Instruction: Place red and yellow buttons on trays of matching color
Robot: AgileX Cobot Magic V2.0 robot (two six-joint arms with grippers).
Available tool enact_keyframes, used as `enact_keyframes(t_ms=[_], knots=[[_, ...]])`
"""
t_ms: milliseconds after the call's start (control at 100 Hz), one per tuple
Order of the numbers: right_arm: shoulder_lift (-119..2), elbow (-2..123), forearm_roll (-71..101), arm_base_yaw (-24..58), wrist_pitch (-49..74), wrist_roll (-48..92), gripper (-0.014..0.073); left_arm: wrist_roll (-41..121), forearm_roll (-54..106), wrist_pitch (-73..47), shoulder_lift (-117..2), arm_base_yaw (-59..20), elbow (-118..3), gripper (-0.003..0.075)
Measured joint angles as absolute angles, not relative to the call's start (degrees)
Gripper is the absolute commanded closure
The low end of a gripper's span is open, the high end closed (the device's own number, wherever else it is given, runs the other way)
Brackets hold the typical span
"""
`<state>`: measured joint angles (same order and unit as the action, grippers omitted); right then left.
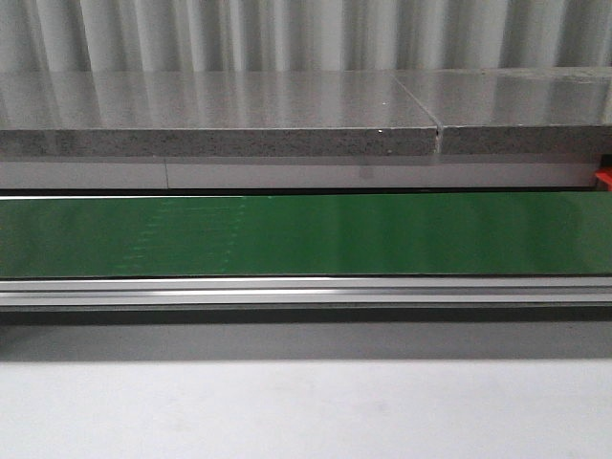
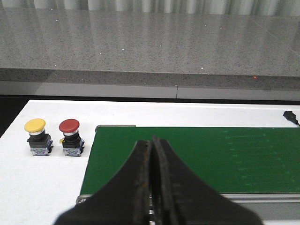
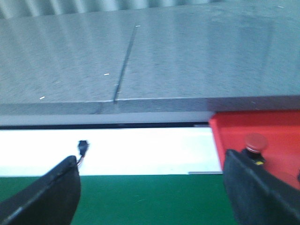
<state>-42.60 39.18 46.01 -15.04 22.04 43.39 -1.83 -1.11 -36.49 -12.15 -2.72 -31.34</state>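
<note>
Left hand (image 2: 153, 180): fingers pressed together with nothing between them, hanging over the near edge of the belt.
Right hand (image 3: 152, 187): fingers (image 3: 47, 194) spread wide apart and holding nothing, above the belt close to its far edge.
Counter (image 1: 306, 411): white; a bare strip lies nearest in the front view, and more white surface shows beyond the belt and off its left end.
Rail (image 1: 306, 292): a silver metal rail runs the full width along the belt's near edge.
Belt (image 1: 306, 234): a green strip crossing the whole front view, nothing lying on it; its left end stops at a straight edge just right of the loose buttons.
Yellow button (image 2: 36, 137): upright on the counter off the belt's left end, leftmost of the pair.
Red button (image 2: 70, 137): upright just right of the yellow one, close beside it but apart, between it and the belt's end.
Red tray (image 3: 255, 140): at the right, beyond the belt's far edge; only a sliver shows at the right edge of the front view.
Tray button (image 3: 255, 143): a second red button standing in the red tray, partly hidden by a right finger.
Plug (image 3: 83, 149): small black connector on the white strip beyond the belt.
Ledge (image 1: 220, 115): grey speckled stone shelf farthest back, a seam splitting it right of centre.
</note>
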Motion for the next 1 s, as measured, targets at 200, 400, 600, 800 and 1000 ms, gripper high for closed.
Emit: enact_keyframes(t_ms=[200, 400, 600, 800, 1000], knots=[[-38.2, 38.8, 44.9, -11.3, 24.6, 44.9, -0.0017, -1.8, -1.1, -36.5, -12.2, -2.7, -31.3, 0.0741], [-33.1, 36.7, 44.2, -10.1, 27.1, 45.0, 0.0180, -1.8, -1.1, -36.5, -12.2, -2.7, -31.3, 0.0741], [-30.3, 35.0, 44.1, -9.9, 28.0, 45.0, 0.0537, -1.8, -1.1, -36.5, -12.2, -2.7, -31.3, 0.0741], [-30.0, 33.4, 44.1, -9.9, 29.4, 45.1, 0.0662, -1.8, -1.1, -36.5, -12.2, -2.7, -31.3, 0.0741], [-30.0, 33.1, 44.0, -9.9, 29.7, 45.2, 0.0662, -1.8, -1.1, -36.5, -12.2, -2.7, -31.3, 0.0741]])
